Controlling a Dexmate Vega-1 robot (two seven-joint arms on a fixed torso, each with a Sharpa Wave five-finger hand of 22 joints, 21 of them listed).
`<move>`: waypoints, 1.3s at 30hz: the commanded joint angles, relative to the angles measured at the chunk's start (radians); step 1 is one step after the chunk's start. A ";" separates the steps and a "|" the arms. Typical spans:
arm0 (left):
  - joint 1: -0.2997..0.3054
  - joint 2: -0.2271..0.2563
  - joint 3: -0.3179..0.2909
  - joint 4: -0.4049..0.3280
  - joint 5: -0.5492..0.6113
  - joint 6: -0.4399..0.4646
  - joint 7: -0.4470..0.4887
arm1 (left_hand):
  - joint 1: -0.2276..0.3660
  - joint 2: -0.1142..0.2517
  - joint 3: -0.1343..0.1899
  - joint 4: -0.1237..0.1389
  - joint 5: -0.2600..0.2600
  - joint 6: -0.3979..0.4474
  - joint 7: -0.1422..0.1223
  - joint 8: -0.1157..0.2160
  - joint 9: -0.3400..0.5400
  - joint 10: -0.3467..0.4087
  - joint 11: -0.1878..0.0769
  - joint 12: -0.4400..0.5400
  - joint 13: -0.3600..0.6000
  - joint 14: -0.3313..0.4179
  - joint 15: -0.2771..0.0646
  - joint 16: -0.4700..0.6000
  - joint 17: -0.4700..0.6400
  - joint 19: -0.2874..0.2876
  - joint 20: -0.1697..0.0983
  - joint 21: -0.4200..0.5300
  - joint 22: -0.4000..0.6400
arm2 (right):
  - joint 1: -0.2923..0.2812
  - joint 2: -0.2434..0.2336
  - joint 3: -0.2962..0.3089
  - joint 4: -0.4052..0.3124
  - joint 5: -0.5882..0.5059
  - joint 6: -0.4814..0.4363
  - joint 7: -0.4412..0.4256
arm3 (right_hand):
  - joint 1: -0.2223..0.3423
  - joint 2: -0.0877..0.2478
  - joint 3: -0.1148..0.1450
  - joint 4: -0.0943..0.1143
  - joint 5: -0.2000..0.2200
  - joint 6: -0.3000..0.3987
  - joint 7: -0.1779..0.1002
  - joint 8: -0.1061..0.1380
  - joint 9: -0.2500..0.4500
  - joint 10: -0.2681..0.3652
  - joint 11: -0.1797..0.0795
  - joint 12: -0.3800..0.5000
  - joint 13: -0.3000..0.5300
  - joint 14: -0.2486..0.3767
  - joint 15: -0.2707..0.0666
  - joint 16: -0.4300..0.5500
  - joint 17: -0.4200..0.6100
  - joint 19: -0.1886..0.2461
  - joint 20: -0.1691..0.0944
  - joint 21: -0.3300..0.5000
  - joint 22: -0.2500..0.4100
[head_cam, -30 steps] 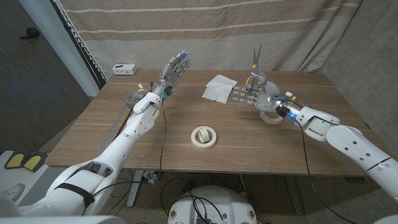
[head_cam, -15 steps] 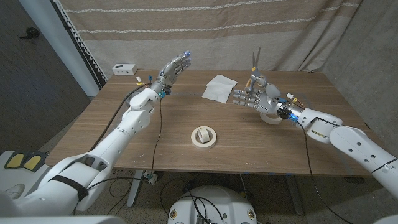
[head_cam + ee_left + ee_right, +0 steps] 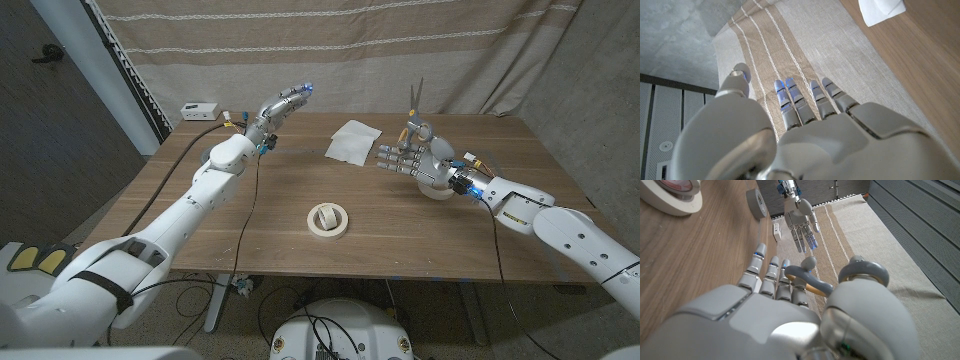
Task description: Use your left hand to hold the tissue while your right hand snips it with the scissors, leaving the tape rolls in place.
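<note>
2 hands are up over our table (image 3: 300,190): our left hand (image 3: 283,103) spread and holding nothing, our right hand (image 3: 408,155) gripping the scissors (image 3: 413,104) beside the tissue (image 3: 353,141).

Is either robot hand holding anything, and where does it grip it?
The right hand holds the scissors by their handles, blades up. The left hand holds nothing.

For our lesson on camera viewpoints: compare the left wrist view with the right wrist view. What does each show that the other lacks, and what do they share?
Left wrist view alone: the white tissue on the wooden table. Right wrist view alone: the scissors gripped by the right hand, a white tape roll and a grey tape roll. Both: the left hand, fingers extended and holding nothing, the table and the striped curtain.
</note>
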 commanded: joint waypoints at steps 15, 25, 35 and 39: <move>-0.137 -0.004 0.151 0.161 0.381 -0.114 0.185 | 0.027 -0.005 0.003 -0.021 0.019 -0.130 -0.003 -0.004 -0.002 0.019 0.000 0.013 0.001 -0.001 -0.170 0.011 0.000 0.004 -0.038 0.003 -0.001 | -0.038 -0.001 0.019 -0.017 0.003 0.008 0.001 | -0.004 0.016 -0.022 0.002 0.003 0.004 0.001 0.013 0.001 0.019 -0.001 -0.005 0.002 0.015 -0.007 -0.006 0.003 0.025 -0.001 -0.023 0.005; -0.182 -0.010 0.193 0.227 0.426 -0.133 0.165 | 0.021 -0.009 -0.004 -0.019 0.026 -0.146 0.026 0.019 -0.002 -0.005 0.000 0.007 0.000 -0.030 -0.170 0.006 0.000 -0.012 -0.036 -0.001 -0.001 | -0.040 -0.031 0.025 -0.027 0.011 -0.025 0.008 | -0.002 0.021 -0.031 0.000 0.003 0.002 0.004 0.017 -0.001 0.020 0.005 -0.009 0.002 0.015 -0.005 -0.009 0.004 0.031 -0.001 -0.037 0.005; -0.190 0.025 0.226 0.180 0.520 -0.116 0.193 | 0.021 -0.010 -0.008 -0.019 0.034 -0.221 0.048 0.002 -0.002 -0.051 0.001 -0.001 0.000 -0.070 -0.166 0.001 0.000 -0.029 -0.032 -0.005 -0.002 | -0.043 -0.038 0.030 -0.028 0.022 -0.038 0.015 | 0.001 0.025 -0.034 -0.002 0.003 -0.003 0.008 0.020 0.001 0.017 0.008 -0.013 0.001 0.014 -0.003 -0.011 0.004 0.035 -0.001 -0.044 0.005; -0.198 0.028 0.238 0.175 0.547 -0.104 0.196 | 0.021 -0.011 -0.010 -0.018 0.037 -0.199 0.044 0.016 -0.002 -0.068 0.001 -0.004 0.000 -0.090 -0.162 -0.001 0.000 -0.036 -0.026 -0.006 -0.002 | -0.044 -0.042 0.031 -0.032 0.023 -0.042 0.018 | 0.003 0.028 -0.036 -0.003 0.003 -0.006 0.007 0.020 0.000 0.015 0.007 -0.014 0.002 0.015 -0.002 -0.011 0.004 0.038 -0.001 -0.048 0.005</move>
